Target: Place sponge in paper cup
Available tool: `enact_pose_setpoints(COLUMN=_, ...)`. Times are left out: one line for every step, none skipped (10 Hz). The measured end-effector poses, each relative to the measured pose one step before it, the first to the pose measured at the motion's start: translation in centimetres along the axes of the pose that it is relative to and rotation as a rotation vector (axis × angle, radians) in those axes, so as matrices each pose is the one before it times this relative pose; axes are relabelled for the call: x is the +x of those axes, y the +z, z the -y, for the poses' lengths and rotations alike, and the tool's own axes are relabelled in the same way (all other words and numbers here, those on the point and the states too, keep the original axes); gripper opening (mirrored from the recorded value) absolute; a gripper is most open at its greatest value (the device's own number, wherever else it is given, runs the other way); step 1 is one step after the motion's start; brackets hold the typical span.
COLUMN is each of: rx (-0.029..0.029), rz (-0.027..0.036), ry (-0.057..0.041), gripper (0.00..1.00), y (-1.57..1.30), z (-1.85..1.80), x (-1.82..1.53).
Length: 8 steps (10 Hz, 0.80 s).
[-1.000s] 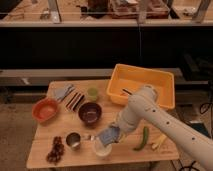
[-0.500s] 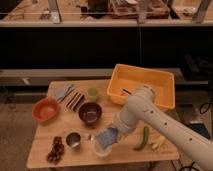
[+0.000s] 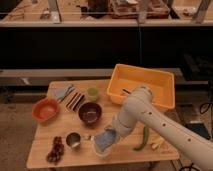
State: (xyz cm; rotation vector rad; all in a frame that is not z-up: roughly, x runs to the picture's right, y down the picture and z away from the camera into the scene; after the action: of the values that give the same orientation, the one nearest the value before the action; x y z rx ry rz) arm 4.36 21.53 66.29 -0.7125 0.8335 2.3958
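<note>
Near the front edge of the wooden table [image 3: 45,150], we see the gripper [image 3: 111,134] right over the white paper cup [image 3: 101,145] (a metal cup [image 3: 73,140] stands just to its left), with a bluish sponge [image 3: 106,136] at the cup's mouth, and the gripper holds the sponge.

Lab: gripper [image 3: 107,137] over wooden table [image 3: 45,152], workbenches [image 3: 75,22] behind.

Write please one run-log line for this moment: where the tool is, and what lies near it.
tool: low over paper cup, front of table | sponge: in gripper | nearby: metal cup, purple bowl
</note>
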Motion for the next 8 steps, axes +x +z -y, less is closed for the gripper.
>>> enact_pose_setpoints(rx=0.00545, rz=-0.00043, ry=-0.00863, gripper=0.21, y=0.12, z=0.119, x=0.195)
enact_pose_setpoints(rx=0.0023, rz=-0.00086, ry=-0.00814, gripper=0.21, y=0.053, z=-0.095, x=0.211)
enact_pose_setpoints(rx=0.00024, rz=-0.00015, ry=-0.00045, gripper=0.23, y=0.007, z=-0.006, x=0.017)
enact_pose_setpoints(rx=-0.00011, rz=0.00002, ry=0.00037, gripper=0.32, y=-0.001, z=0.01, x=-0.011)
enact_pose_setpoints(rx=-0.0001, rz=-0.00016, ry=0.00065, gripper=0.42, y=0.005, z=0.021, x=-0.017)
enact_pose_setpoints(rx=0.0002, rz=-0.00041, ry=-0.00077, gripper=0.51, y=0.022, z=-0.021, x=0.025)
enact_pose_setpoints(rx=-0.00005, rz=-0.00001, ry=0.00007, gripper=0.6, y=-0.002, z=0.003, x=-0.002)
enact_pose_setpoints(rx=0.0001, rz=0.0001, ry=-0.00017, gripper=0.72, y=0.004, z=0.008, x=0.006)
